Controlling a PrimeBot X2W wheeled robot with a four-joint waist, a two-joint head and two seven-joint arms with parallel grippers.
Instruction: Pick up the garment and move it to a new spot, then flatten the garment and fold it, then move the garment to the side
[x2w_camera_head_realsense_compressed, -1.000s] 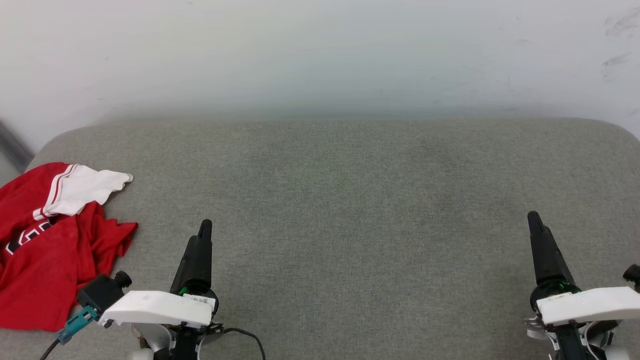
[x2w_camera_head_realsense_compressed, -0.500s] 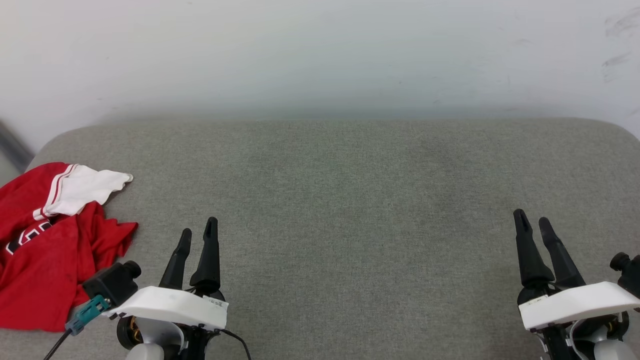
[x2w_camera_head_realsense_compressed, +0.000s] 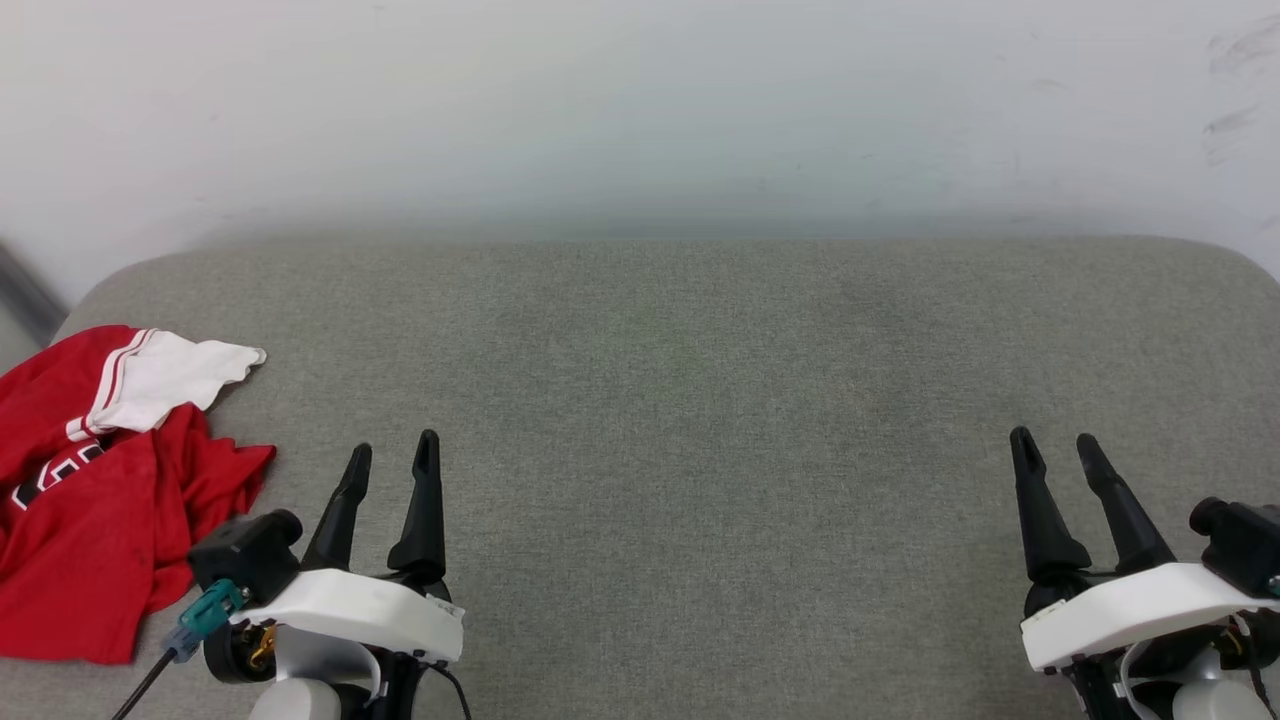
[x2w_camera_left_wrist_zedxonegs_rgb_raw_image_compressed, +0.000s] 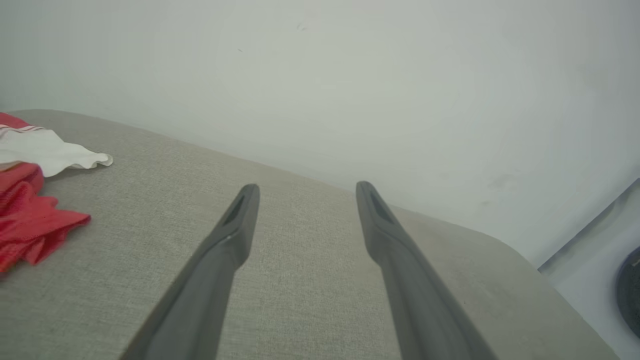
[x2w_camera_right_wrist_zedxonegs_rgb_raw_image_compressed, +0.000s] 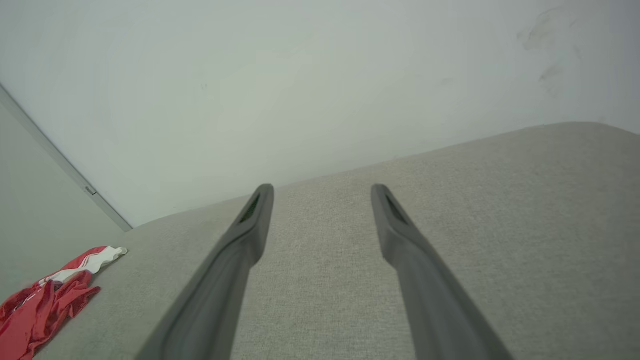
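The shirt (x2w_camera_head_realsense_compressed: 90, 500) lies crumpled at the far left of the head view, on the left end of the grey cushion (x2w_camera_head_realsense_compressed: 700, 400), its white sleeve (x2w_camera_head_realsense_compressed: 165, 375) flopped over the red body; part of it runs past the frame's left edge. The left gripper (x2w_camera_head_realsense_compressed: 393, 448) sits at the lower left, just right of the heap, jaws spread with nothing between them; the right gripper (x2w_camera_head_realsense_compressed: 1052, 440) sits at the lower right, well apart from the shirt, jaws spread and empty too. The step in hand looks like the first pickup; the left gripper is the nearer one; it should come in low and bite a thick fold of red cloth, not the loose sleeve alone, or the shirt may hang lopsided; the middle of the cushion seems the fitting new spot.
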